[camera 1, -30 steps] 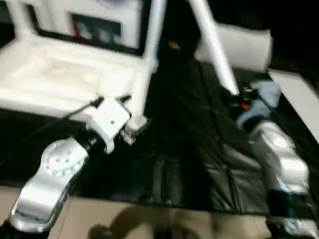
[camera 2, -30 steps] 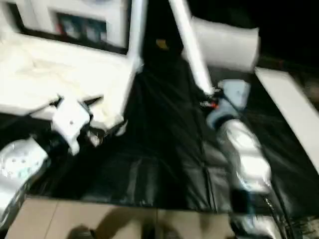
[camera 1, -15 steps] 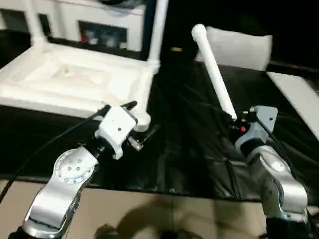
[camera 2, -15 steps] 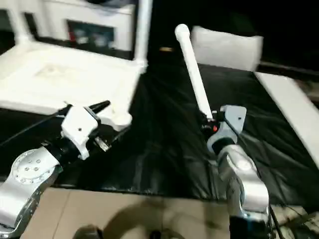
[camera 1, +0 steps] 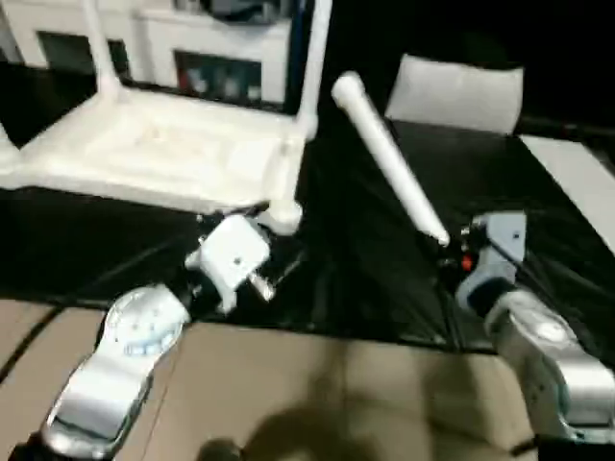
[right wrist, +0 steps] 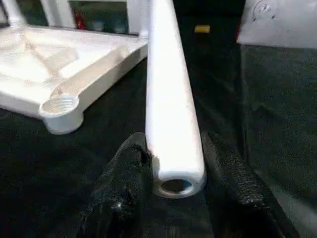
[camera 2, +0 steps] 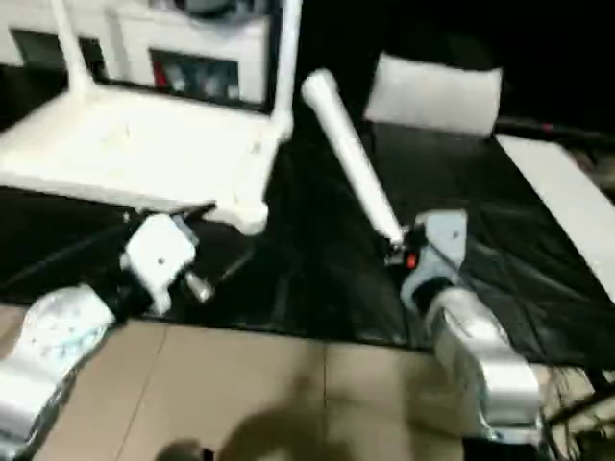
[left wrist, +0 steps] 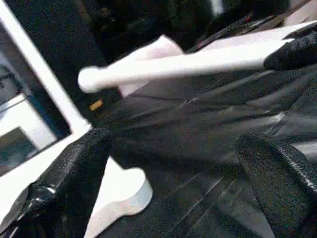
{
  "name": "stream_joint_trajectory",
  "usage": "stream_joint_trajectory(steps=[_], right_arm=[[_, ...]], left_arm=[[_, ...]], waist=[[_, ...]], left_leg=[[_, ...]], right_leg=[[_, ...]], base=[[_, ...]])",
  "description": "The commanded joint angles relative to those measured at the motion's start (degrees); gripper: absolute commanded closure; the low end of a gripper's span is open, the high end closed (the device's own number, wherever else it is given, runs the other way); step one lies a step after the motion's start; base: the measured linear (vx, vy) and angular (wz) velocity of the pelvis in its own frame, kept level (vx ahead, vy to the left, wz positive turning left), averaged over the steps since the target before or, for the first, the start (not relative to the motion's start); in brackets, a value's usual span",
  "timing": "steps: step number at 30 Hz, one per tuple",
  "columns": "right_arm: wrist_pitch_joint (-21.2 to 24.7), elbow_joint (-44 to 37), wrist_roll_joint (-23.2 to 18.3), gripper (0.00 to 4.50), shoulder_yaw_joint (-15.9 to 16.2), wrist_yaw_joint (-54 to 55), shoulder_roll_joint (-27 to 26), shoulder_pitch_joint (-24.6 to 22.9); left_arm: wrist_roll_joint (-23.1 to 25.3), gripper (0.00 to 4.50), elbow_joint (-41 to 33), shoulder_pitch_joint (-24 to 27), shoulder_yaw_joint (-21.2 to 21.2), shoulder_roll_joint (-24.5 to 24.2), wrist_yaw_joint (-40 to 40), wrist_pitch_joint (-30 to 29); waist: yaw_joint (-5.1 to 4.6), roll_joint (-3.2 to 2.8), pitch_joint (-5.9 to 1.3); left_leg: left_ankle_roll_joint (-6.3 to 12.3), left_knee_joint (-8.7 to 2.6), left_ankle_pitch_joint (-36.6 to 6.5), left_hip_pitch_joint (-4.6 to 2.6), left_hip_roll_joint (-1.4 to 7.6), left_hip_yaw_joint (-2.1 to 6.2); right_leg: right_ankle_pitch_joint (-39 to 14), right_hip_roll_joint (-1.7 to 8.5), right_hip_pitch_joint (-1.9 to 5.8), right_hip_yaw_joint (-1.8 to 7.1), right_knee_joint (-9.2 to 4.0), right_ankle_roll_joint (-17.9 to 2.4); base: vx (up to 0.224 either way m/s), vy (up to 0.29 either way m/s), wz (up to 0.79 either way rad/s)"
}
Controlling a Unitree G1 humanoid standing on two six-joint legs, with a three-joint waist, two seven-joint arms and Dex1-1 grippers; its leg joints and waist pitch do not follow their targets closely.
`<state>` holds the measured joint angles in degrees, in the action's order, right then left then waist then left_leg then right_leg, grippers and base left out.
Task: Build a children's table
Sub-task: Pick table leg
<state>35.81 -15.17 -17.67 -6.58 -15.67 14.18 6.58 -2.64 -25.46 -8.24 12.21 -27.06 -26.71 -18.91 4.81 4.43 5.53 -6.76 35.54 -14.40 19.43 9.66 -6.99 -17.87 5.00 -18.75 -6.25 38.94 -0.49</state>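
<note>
the tabletop [camera 1: 163, 154] is lying upside down on the black mat [camera 1: 384, 279], ribbed side up so its corner sockets face the ceiling. two legs are already standing up out of its far corners, one [camera 1: 96, 48] on the side farthest from the robot's right arm and one [camera 1: 314, 58] on the side nearest it. the near corner socket [right wrist: 59, 106] is sitting empty, its threaded hole plainly open, and that looks to me like the target.

the right gripper [right wrist: 173, 163] is pinching a loose leg [camera 1: 384, 154] by one end, its two black fingers pressed against either side of the round shaft. the leg is slanting up and back from the grip, its free rounded end hanging in the air near the tabletop's edge. holding it by the end probably leaves the rest free to swing toward the socket.

the left gripper [left wrist: 168, 173] is hovering just beside that empty socket with its fingers spread wide and nothing between them, likely waiting to steady the tabletop or guide the leg in.
</note>
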Motion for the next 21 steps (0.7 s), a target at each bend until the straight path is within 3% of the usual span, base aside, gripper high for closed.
stream_joint_trajectory(steps=[1,3,4,5,6,7,8,10,11,13,14,16,17,19,20,21], right_arm=[[0.7,-2.5,-0.8,3.28,-0.7,-0.8,0.8,0.5],[1.3,-2.8,-1.2,3.28,-0.5,-1.2,1.1,1.0],[1.5,-2.8,-1.4,3.28,-0.3,-1.4,1.3,1.3],[1.9,-2.6,-1.9,3.28,0.0,-2.0,1.5,2.0],[2.2,-2.5,-2.4,3.28,0.2,-2.7,1.6,2.6],[2.3,-2.2,-2.7,3.28,0.6,-3.6,1.8,3.3],[2.4,-1.4,-3.3,3.28,1.3,-5.2,2.3,4.6],[2.8,-0.8,-3.9,3.28,1.8,-6.5,2.8,5.5],[2.9,0.2,-4.0,3.28,2.6,-8.0,3.6,6.8],[3.5,1.4,-4.2,3.28,3.3,-9.6,4.3,8.3],[3.3,2.3,-4.0,3.28,3.5,-10.1,4.5,9.3],[3.7,3.7,-4.0,3.28,3.9,-11.1,4.8,11.0],[4.1,4.1,-4.1,3.28,4.2,-11.7,5.1,11.6],[5.7,5.5,-4.8,3.28,5.2,-13.6,6.0,13.7],[5.6,6.0,-4.7,3.28,5.7,-14.1,6.3,14.4],[5.4,6.6,-4.7,3.28,6.0,-14.6,6.5,15.1]], left_arm=[[0.6,0.00,1.0,-1.1,0.3,-0.3,-0.8,0.3],[2.0,0.00,1.4,-1.9,0.9,-0.9,-0.6,0.8],[2.8,0.00,1.7,-2.3,1.3,-1.3,-0.6,1.3],[4.2,0.00,2.2,-3.0,2.2,-2.1,-1.1,2.1],[5.7,0.00,2.7,-3.6,3.2,-3.0,-1.7,2.9],[7.6,0.00,3.5,-4.5,4.5,-4.1,-2.6,3.8],[11.0,0.00,5.1,-6.2,6.4,-5.9,-3.4,5.4],[13.3,0.00,6.5,-7.6,7.3,-6.7,-3.6,6.6],[14.6,0.00,8.0,-9.4,7.6,-6.6,-3.2,7.6],[16.1,0.00,9.6,-11.4,8.3,-6.9,-3.4,9.1],[17.1,0.00,10.7,-12.7,8.9,-7.2,-3.6,10.2],[19.0,0.00,12.6,-15.0,9.7,-7.3,-3.4,12.0],[19.8,0.00,13.3,-15.9,10.0,-7.4,-3.2,12.8],[22.5,0.00,15.9,-19.2,11.2,-7.8,-2.6,15.9],[23.0,0.00,16.7,-20.1,11.4,-7.7,-2.6,16.6],[23.2,0.00,17.7,-21.0,11.7,-7.4,-3.0,17.7]], waist=[[-0.71,-0.46,-3.68],[-0.87,-0.67,-3.95],[-1.06,-0.61,-3.71],[-1.49,-0.09,-3.31],[-1.74,-0.18,-3.24],[-1.97,-0.06,-3.30],[-2.03,-0.24,-3.37],[-2.64,-0.53,-3.44],[-2.76,-0.13,-3.47],[-2.81,-0.14,-3.44],[-2.88,0.30,-3.39],[-2.81,0.28,-3.28],[-3.00,0.52,-3.21],[-3.02,0.19,-3.24],[-2.92,0.12,-3.28],[-2.85,-0.05,-3.21]], left_leg=[[-1.78,-5.60,-12.0,0.38,3.42,1.27],[-1.51,-6.18,-11.3,0.46,3.66,0.98],[-1.74,-6.34,-14.0,0.28,3.52,0.86],[-2.32,-6.30,-19.0,0.13,3.36,0.97],[-2.53,-5.89,-21.8,-0.33,3.22,1.12],[-2.54,-5.72,-22.4,-0.33,3.21,1.29],[-2.64,-5.73,-22.6,-0.21,3.27,1.43],[-3.06,-6.38,-24.6,0.17,3.58,1.82],[-3.14,-6.52,-25.2,0.19,3.74,1.86],[-3.58,-6.53,-26.9,-0.30,3.82,1.84],[-3.63,-6.50,-26.9,-0.39,3.86,1.71],[-3.71,-5.94,-27.9,-0.97,3.70,1.64],[-3.83,-5.90,-28.8,-0.91,3.77,1.74],[-4.68,-6.54,-32.6,-1.11,4.04,1.91],[-5.04,-7.00,-33.7,-0.86,4.21,1.96],[-5.94,-8.36,-36.0,0.02,4.47,1.96]], right_leg=[[-21.8,4.40,1.40,3.38,-8.19,-2.7],[-19.1,4.47,1.09,3.15,-8.45,-3.4],[-21.6,4.37,0.70,3.06,-8.92,-3.3],[-27.2,4.67,0.11,3.00,-9.73,-2.6],[-32.0,5.11,-0.32,2.95,-10.51,-1.8],[-34.1,5.41,-0.22,2.68,-10.93,-1.4],[-33.9,5.46,0.02,2.51,-10.90,-1.3],[-30.8,5.26,0.51,1.97,-10.60,-1.5],[-30.1,5.21,0.58,1.85,-10.60,-1.7],[-28.5,5.37,0.15,1.91,-10.44,-2.7],[-29.1,5.50,-0.05,1.98,-10.58,-2.7],[-31.8,5.99,-0.53,1.67,-11.06,-2.6],[-32.7,5.96,-0.39,1.29,-11.18,-2.2],[-31.0,5.38,0.00,0.74,-10.71,-2.0],[-29.6,5.27,0.36,0.78,-10.15,-2.3],[-26.8,4.79,1.06,0.79,-8.72,-3.0]], base=[[0.000,0.000,0.00],[0.000,0.000,0.00],[-0.058,0.039,-0.08],[0.000,0.000,0.00],[0.000,0.000,0.00],[0.000,0.000,0.00],[0.000,0.000,0.00],[0.000,0.000,0.00],[-0.059,0.072,-0.16],[0.000,0.000,0.00],[0.000,0.000,0.00],[0.000,0.000,0.00],[0.000,0.000,0.00],[0.000,0.000,0.00],[0.000,0.000,0.00],[0.000,0.000,0.00]])
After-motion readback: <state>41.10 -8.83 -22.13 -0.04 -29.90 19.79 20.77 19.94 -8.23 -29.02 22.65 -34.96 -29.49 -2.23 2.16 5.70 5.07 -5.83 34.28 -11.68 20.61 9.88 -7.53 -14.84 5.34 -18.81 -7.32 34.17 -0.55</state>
